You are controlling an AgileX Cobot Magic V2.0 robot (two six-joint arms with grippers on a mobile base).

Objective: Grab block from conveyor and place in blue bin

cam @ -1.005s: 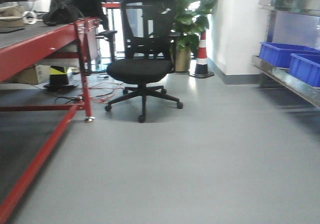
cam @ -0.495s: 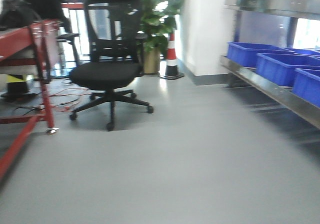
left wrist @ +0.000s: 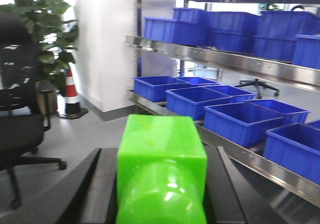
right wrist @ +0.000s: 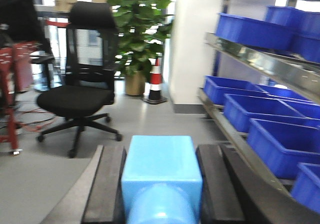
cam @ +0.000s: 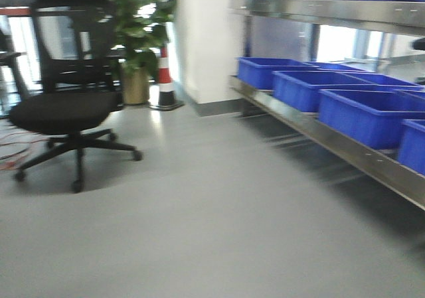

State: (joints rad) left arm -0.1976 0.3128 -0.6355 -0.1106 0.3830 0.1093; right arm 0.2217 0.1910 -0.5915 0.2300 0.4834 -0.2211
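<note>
My left gripper (left wrist: 162, 155) is shut on a bright green block (left wrist: 161, 144), with a black finger (left wrist: 102, 184) pressed against each side. My right gripper (right wrist: 161, 153) is likewise shut on a light blue block (right wrist: 161, 166). Several blue bins (cam: 362, 115) stand in a row on a low steel shelf at the right. The left wrist view has the blue bins (left wrist: 240, 121) ahead and to the right of the green block. In the right wrist view the blue bins (right wrist: 280, 144) sit right of the light blue block. The conveyor is out of view.
A black office chair (cam: 63, 112) stands on the grey floor at the left. Behind it are a potted plant (cam: 136, 26), a red-and-white cone (cam: 165, 79) and a white pillar (cam: 206, 39). The steel shelf rail (cam: 345, 149) juts out at the right. A red bench frame (right wrist: 7, 99) shows at far left.
The front view has swung to the right. The chair slid to the left edge, the red bench left the frame, and more blue bins came into view.
</note>
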